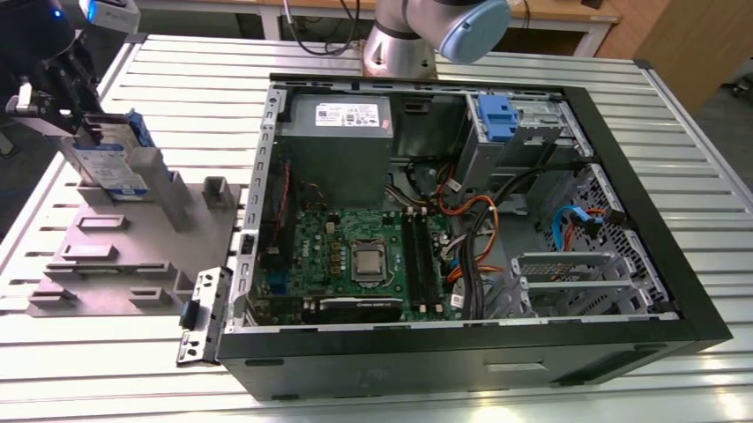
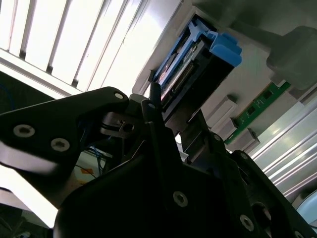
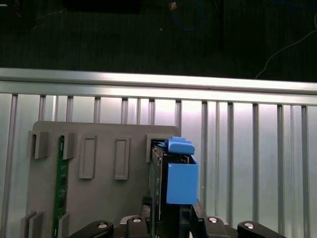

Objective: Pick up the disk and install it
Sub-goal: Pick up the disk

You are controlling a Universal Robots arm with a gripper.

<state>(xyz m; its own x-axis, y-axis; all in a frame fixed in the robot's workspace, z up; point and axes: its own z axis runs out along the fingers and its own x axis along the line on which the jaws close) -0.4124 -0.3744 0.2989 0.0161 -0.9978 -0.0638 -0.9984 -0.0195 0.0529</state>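
Disk [image 1: 115, 163] stands upright at grey fixture plate [image 1: 136, 233] on slatted metal table [image 1: 106, 388].

I find the exterior view bright and evenly lit from above, with soft shadow inside the computer case [image 1: 471, 352]. In my second wrist view the slatted table [image 3: 237, 129] glares white.

Silver arm [image 1: 394, 48] with a pale-blue joint cap [image 1: 477, 26]; black jaws bearing silver screws [image 2: 180, 199].
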